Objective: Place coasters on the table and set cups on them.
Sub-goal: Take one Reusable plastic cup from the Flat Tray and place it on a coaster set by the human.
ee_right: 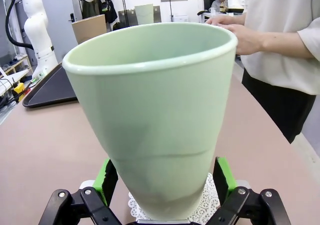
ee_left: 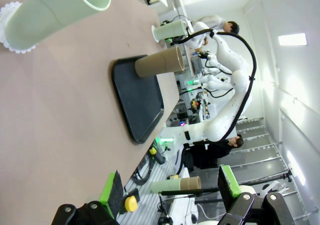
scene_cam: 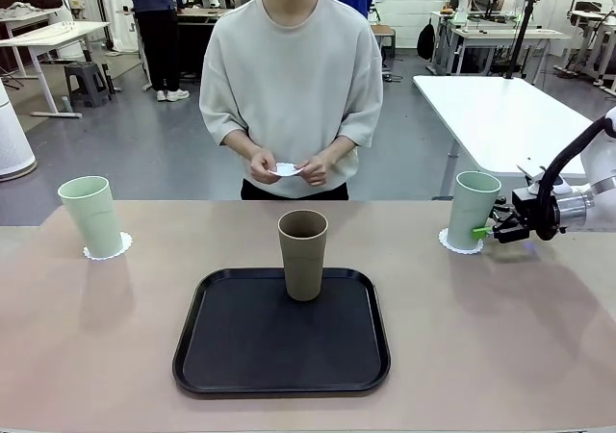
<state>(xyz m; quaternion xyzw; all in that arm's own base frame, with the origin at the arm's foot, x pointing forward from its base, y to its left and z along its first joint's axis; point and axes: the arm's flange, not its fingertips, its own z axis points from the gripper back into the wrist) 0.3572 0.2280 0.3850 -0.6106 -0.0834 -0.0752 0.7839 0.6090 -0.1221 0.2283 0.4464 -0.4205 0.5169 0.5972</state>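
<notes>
The right hand (ee_right: 166, 179) is straddling a pale green cup (scene_cam: 474, 210) with fingers spread apart, the cup sitting on a coaster (scene_cam: 448, 242) at the surface's (scene_cam: 481, 337) right side. The left hand (ee_left: 170, 187) is holding its fingers apart, gripping nothing. The other green cup (scene_cam: 91, 216) is resting on a second coaster (scene_cam: 108, 251) at left, the brown cup (scene_cam: 303, 254) on the black tray (scene_cam: 241, 356), while the person (scene_cam: 294, 87) is holding a third coaster (scene_cam: 286, 170).

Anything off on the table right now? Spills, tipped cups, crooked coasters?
Nothing stands out. Left green cup and right green cup stand upright on their coasters; brown cup upright on the black tray. The person's hands hold a third coaster.
</notes>
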